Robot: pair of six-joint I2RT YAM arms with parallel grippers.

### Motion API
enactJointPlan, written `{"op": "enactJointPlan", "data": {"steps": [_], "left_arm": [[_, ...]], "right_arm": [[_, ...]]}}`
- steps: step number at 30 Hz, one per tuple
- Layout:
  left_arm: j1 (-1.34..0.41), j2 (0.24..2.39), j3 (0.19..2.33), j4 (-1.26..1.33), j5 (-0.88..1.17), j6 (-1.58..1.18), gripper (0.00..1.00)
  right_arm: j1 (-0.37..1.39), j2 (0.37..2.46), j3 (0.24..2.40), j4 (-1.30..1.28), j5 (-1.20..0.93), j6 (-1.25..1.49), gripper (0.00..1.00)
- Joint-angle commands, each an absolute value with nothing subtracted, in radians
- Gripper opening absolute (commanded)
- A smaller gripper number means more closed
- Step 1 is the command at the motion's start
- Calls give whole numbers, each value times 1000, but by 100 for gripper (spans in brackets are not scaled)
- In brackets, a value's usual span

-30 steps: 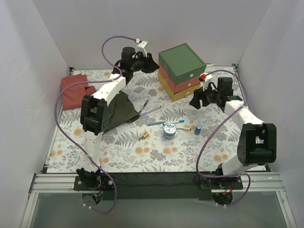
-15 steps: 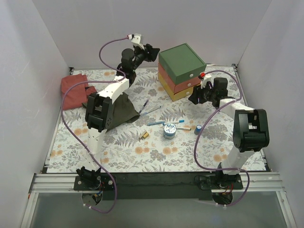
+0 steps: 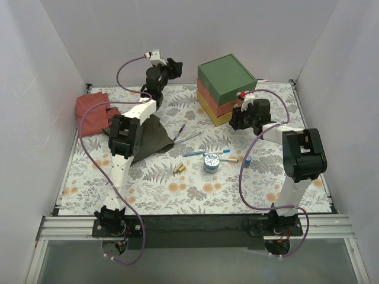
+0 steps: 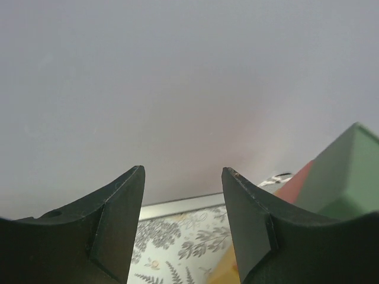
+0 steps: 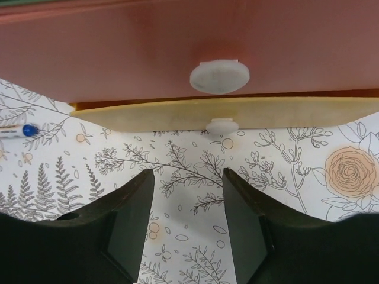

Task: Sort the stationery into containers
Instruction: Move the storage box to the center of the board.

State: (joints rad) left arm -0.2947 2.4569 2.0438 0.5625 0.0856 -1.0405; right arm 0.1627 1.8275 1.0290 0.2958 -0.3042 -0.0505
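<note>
The small chest (image 3: 226, 77) with a green top stands at the back centre-right, all drawers shut. My right gripper (image 3: 235, 120) is open and empty just in front of it. In the right wrist view it (image 5: 188, 174) faces the red-orange drawer's white knob (image 5: 219, 76) and the yellow drawer's knob (image 5: 222, 125). My left gripper (image 3: 176, 66) is open and empty, raised high at the back left of the chest, whose edge shows in the left wrist view (image 4: 349, 177). Pens (image 3: 206, 152), a purple pen (image 3: 179, 132), the round blue-white tin (image 3: 211, 162), the blue cylinder (image 3: 248, 160) and the brass piece (image 3: 179, 169) lie mid-table.
A dark green cloth (image 3: 151, 136) lies under the left arm and a red cloth (image 3: 92, 112) at the far left. White walls close in the back and both sides. A blue pen cap (image 5: 28, 129) shows at the left of the right wrist view.
My right gripper has moved left and closer to the chest's drawer fronts. My left gripper has pulled back and to the left, away from the chest.
</note>
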Motion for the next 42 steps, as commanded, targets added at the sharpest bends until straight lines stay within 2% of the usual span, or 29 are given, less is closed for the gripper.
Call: {"op": "enactJointPlan", "data": {"steps": [1,6,17,21,29,42], "left_arm": [[-290,2572,2143,542,97,-1118,54],[-299,2645,2223,534,92,-1109,54],[-299,2651,2192,543,103,-1129,54],[-299,2649,2194,551,92,-1123,54],[-302,2646,2174,575,92,-1131,54],[-282,2611,2092,649,123,-1207,54]], "right_arm": [[179,1851,1098,348,-213,-26,57],[184,1893,1144,345,-157,-17,56],[187,1933,1204,298,-181,-26,56],[190,1937,1213,288,-166,-31,51],[207,1957,1252,258,-163,-49,50],[224,2014,1338,167,-46,-26,47]]}}
